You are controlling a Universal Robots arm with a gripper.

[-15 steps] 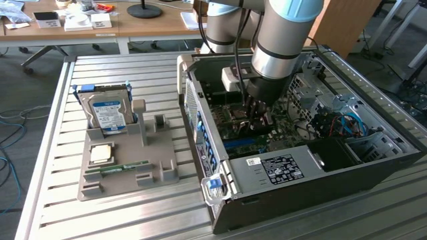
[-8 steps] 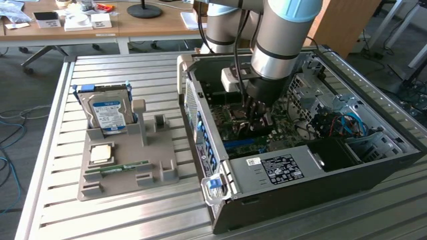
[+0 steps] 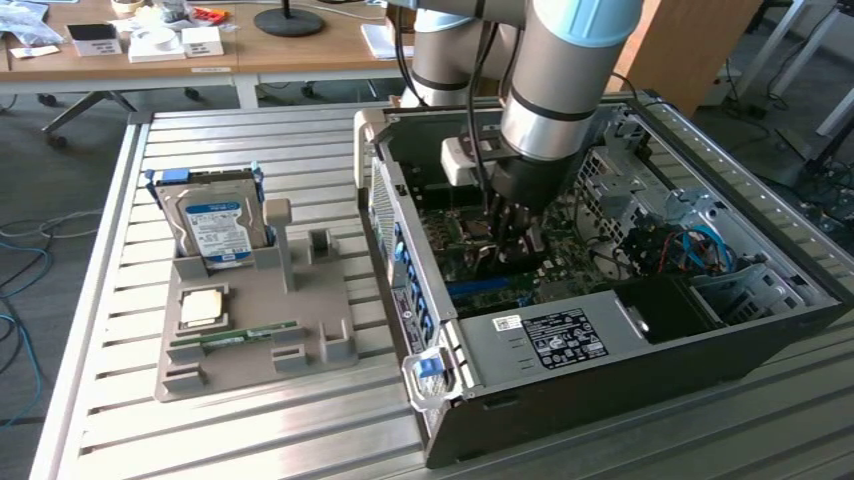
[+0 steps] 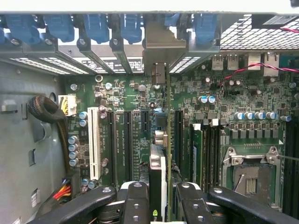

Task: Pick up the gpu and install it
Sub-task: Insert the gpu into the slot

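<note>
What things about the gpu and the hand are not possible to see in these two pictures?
Wrist view: whether the gpu sits in a slot; the card, seen edge-on, hides its own lower edge.
Exterior view: the slots under the hand; the arm covers them.
Wrist view: the hand's base; the picture's edge cuts it off.

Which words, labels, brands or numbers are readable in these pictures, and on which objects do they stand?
No text can be read with certainty.
Blue label on the hard drive: too small.
Black label on the power supply: too small.
White print on the motherboard: blurred.
</note>
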